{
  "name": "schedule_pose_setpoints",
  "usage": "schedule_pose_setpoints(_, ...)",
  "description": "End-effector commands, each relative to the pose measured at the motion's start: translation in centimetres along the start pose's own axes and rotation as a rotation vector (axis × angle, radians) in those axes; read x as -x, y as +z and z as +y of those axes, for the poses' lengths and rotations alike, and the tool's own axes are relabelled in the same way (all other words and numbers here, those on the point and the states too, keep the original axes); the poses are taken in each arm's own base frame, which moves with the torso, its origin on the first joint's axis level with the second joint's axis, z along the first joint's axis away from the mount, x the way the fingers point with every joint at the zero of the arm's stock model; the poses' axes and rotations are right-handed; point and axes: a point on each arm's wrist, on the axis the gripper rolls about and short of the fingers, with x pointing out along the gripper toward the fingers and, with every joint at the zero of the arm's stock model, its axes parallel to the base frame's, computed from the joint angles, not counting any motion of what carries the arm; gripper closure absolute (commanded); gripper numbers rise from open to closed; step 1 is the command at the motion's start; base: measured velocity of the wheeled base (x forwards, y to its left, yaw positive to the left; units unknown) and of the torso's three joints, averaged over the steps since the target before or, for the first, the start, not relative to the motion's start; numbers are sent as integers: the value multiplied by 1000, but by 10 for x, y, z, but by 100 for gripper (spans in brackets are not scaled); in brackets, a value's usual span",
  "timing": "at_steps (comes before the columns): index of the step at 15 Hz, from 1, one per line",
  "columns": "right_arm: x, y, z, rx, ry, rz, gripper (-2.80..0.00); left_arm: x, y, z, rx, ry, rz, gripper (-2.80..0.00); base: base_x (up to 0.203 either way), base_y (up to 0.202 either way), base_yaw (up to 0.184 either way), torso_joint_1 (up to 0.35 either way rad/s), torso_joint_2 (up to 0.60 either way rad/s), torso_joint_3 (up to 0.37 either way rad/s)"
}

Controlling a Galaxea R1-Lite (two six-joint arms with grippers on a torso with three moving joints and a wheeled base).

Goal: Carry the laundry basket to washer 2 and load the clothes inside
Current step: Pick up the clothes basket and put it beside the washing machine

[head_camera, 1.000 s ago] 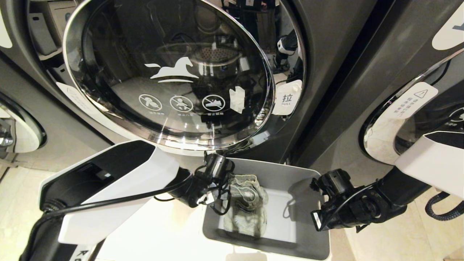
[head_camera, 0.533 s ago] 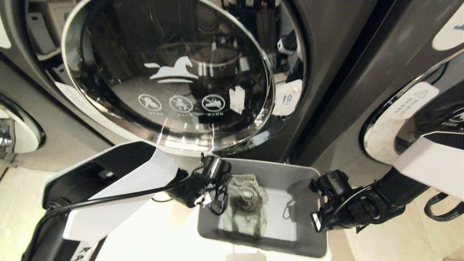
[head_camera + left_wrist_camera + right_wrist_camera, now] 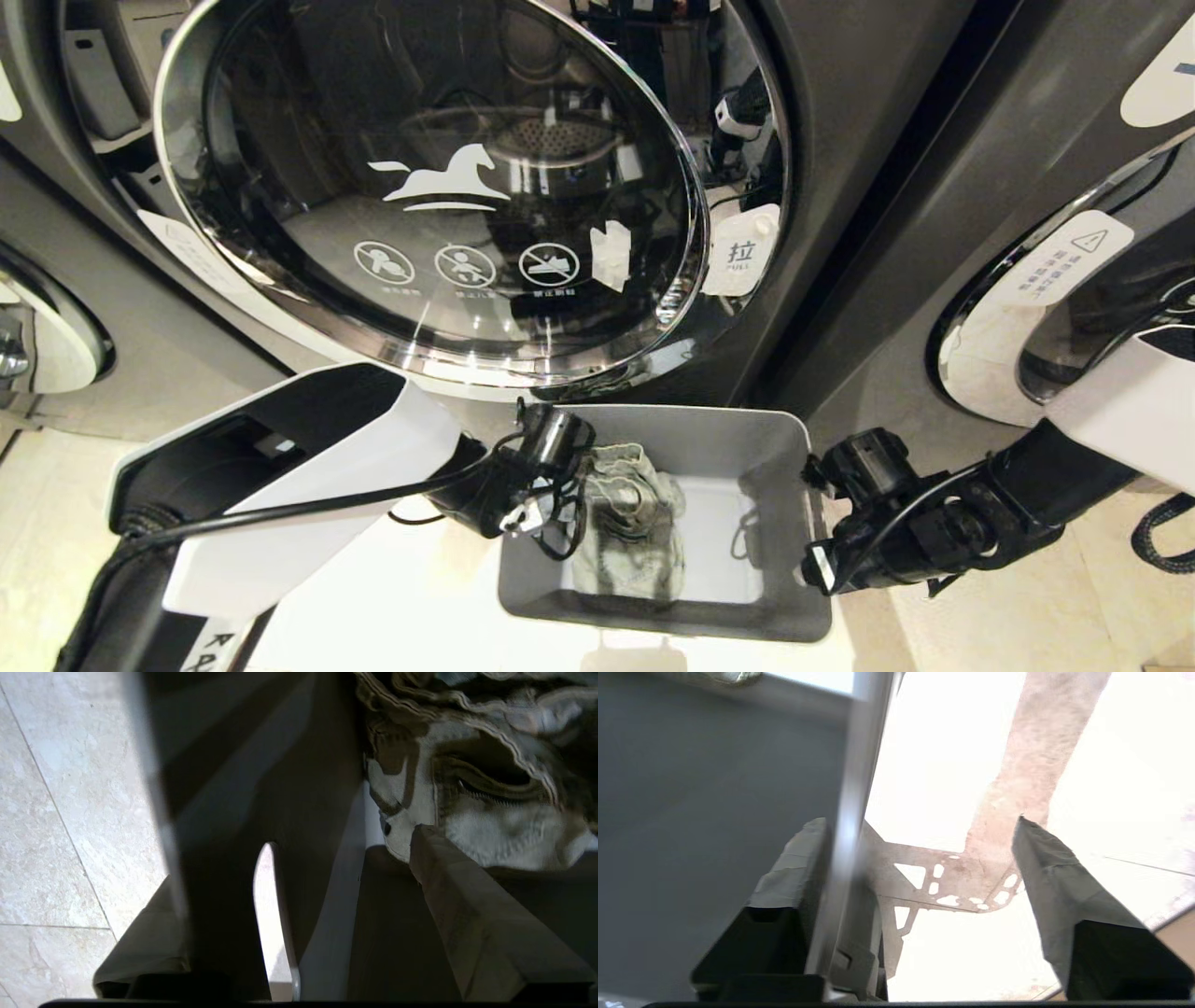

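Basket (image 3: 789, 523), grey smooth plastic with rounded corners, on the pale tiled floor (image 3: 56, 826) right below the washer (image 3: 840, 187) with its round glass door (image 3: 429, 187); near edge fully in view. Clothes (image 3: 627, 518), crumpled faded denim with thick seams, inside against the left wall, partly hidden behind the left wrist and its cables. Left hand (image 3: 299, 914) spread wide astride the left wall, slot handle between the fingers, one finger inside near the denim. Right hand (image 3: 920, 891) spread too, straddling the right wall; outer finger clear of the plastic. Fingertips themselves hidden in the head view.
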Motion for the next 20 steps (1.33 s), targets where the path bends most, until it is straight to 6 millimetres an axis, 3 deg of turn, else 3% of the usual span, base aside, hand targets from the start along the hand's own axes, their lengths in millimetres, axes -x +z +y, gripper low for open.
schedule_pose_setpoints(1,23,7,2,0,13,-54,-280,26,17,7,23,-8,-55,-280,0,0,0,0,0,0)
schedule_pose_setpoints(8,40,-8,6,16,25,-47,-280,47,24,15,35,11,-87,-280,0,0,0,0,0,0)
schedule_pose_setpoints(13,72,-14,12,36,56,-113,-280,89,27,33,50,1,-121,-280,0,0,0,0,0,0)
schedule_pose_setpoints(14,76,-17,12,38,58,-114,0,95,25,37,54,1,-121,-280,0,0,0,0,0,0)
schedule_pose_setpoints(15,80,-21,13,44,64,-118,0,101,24,39,67,0,-124,0,0,0,0,0,0,0)
schedule_pose_setpoints(20,112,-28,12,29,92,-198,0,145,30,60,114,15,-197,0,0,0,0,0,0,0)
